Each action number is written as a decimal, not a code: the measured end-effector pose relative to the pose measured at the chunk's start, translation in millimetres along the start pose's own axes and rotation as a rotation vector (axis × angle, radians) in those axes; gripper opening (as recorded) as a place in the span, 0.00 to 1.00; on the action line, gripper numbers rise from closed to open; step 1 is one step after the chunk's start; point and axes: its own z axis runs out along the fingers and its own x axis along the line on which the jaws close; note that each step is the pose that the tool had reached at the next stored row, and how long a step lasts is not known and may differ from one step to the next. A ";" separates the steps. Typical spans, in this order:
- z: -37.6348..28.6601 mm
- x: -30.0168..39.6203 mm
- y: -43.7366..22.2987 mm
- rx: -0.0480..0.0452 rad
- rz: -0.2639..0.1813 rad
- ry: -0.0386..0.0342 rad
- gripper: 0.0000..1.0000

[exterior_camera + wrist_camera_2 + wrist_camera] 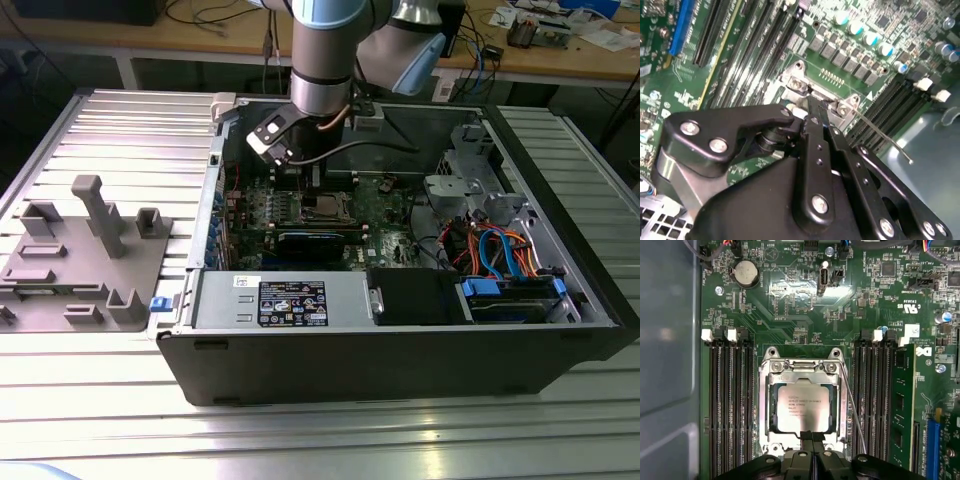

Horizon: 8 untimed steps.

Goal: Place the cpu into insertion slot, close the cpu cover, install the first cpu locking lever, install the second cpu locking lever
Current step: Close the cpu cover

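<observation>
The cpu (802, 410), a silver-grey square, lies flat in the insertion slot (773, 412) on the green board. The cpu cover (764, 400) lies down around it as a silvery frame, with the chip showing through its window. My gripper (812, 437) is shut with nothing between its fingers, and its tips rest at the edge of the cover's window. In the second wrist view the gripper (811, 102) points down at the socket's metal corner. One thin wire locking lever (854, 410) stands free beside the socket, its end (909, 161) lifted off the board. In the exterior view the gripper (315, 185) hangs over the cpu (325, 208).
Black memory slots (730, 405) flank the socket, and a green memory module (902, 405) stands in one. A coin battery (745, 272) sits beyond. The case wall (400, 350), power supply (290, 300) and cabled drive bay (500, 260) ring the board. A grey fixture (90, 250) lies outside.
</observation>
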 end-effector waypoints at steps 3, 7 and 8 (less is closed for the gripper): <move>-0.3 -0.1 12.5 0.0001 0.000 -0.0003 0.11; -0.4 0.1 19.7 0.0002 0.000 -0.0006 0.11; -0.4 0.0 20.2 0.0001 0.000 -0.0006 0.11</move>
